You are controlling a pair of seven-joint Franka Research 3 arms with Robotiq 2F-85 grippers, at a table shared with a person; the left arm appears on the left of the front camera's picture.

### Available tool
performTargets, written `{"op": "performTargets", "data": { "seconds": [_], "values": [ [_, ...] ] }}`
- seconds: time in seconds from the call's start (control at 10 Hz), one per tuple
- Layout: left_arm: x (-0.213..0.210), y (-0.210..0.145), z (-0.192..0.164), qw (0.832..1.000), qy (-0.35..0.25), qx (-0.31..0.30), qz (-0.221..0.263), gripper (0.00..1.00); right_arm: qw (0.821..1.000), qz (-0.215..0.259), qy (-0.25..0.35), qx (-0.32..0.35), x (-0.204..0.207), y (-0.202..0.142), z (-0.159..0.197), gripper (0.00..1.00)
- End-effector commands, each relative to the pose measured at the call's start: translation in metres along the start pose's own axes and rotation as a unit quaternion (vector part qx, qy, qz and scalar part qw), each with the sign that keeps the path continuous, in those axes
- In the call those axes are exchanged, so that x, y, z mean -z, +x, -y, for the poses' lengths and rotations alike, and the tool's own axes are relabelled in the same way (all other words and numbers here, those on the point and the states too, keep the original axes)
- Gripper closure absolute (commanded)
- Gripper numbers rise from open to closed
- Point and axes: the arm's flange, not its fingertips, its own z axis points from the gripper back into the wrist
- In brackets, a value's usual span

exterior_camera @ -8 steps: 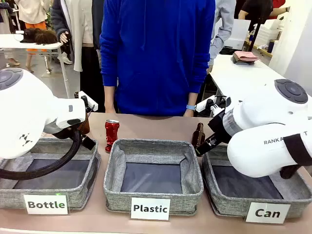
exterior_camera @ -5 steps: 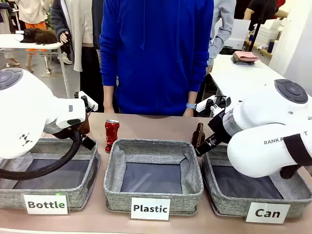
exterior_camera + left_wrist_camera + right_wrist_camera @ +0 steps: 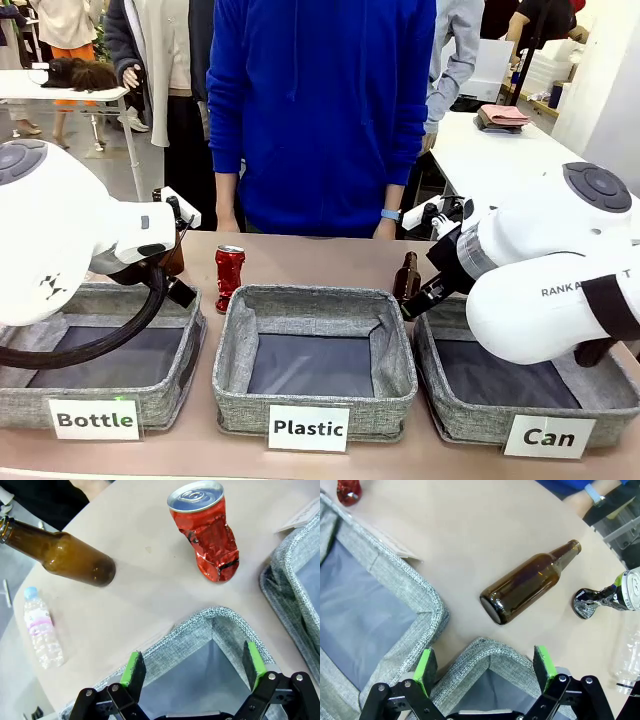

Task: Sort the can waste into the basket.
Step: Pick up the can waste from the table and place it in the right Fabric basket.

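A dented red can (image 3: 230,277) with a silver top stands upright on the table behind the gap between the "Bottle" and "Plastic" baskets. In the left wrist view that red can (image 3: 206,532) is beyond my open left gripper (image 3: 194,667), which hovers over a basket corner with nothing in it. A dark, crushed can (image 3: 607,597) with a silver top sits at the right edge of the right wrist view. My right gripper (image 3: 485,667) is open and empty above the far corner of the "Can" basket (image 3: 485,652), the rightmost basket (image 3: 430,375) in the front view.
Brown glass bottles (image 3: 60,554) (image 3: 527,582) stand beyond each gripper, with clear plastic bottles (image 3: 42,632) (image 3: 630,655) farther out. The "Bottle" basket (image 3: 190,340) and "Plastic" basket (image 3: 230,350) line the near edge. A person in a blue hoodie (image 3: 320,110) stands at the far side.
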Motion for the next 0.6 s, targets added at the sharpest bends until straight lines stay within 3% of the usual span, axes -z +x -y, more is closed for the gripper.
{"op": "performTargets", "data": {
  "seconds": [0.0,0.5],
  "values": [
    [-0.0003,0.0001,0.0,1.0,0.0,0.0,0.0,0.0,1.0,0.0,0.0,0.0,0.0,0.0,0.0001,0.0],
    [-0.0003,0.0001,0.0,1.0,0.0,0.0,0.0,0.0,1.0,0.0,0.0,0.0,0.0,0.0,0.0001,0.0]
  ]
}}
